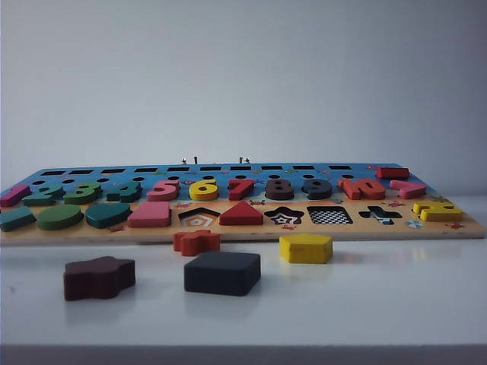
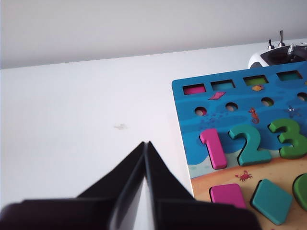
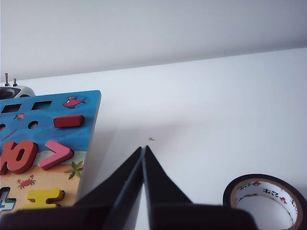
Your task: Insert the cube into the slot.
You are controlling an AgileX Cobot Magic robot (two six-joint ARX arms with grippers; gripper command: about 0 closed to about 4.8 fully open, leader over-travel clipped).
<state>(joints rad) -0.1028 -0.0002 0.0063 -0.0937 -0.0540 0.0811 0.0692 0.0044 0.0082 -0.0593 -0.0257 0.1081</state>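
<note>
Cube (image 1: 222, 273): dark navy-grey square block, lying flat on the white worktop (image 1: 396, 304), in front of the puzzle board (image 1: 456, 226), clear of its edge. Brown wavy-edged block (image 1: 99, 277) to its left, yellow pentagon (image 1: 306, 248) to its right, orange piece (image 1: 196, 242) between cube and board, touching the board's front edge. Slot (image 1: 329, 216): square recess with checkerboard bottom, empty, in the board's front row, between the star recess (image 1: 284, 217) and a cross-shaped recess. Left gripper (image 2: 145, 143): jaws closed tip to tip, holding nothing, over bare worktop beside the board's edge near the pink 1. Right gripper (image 3: 143, 148): jaws likewise pressed together, empty, off the board's other end; tape roll (image 3: 265, 201) nearby.
</note>
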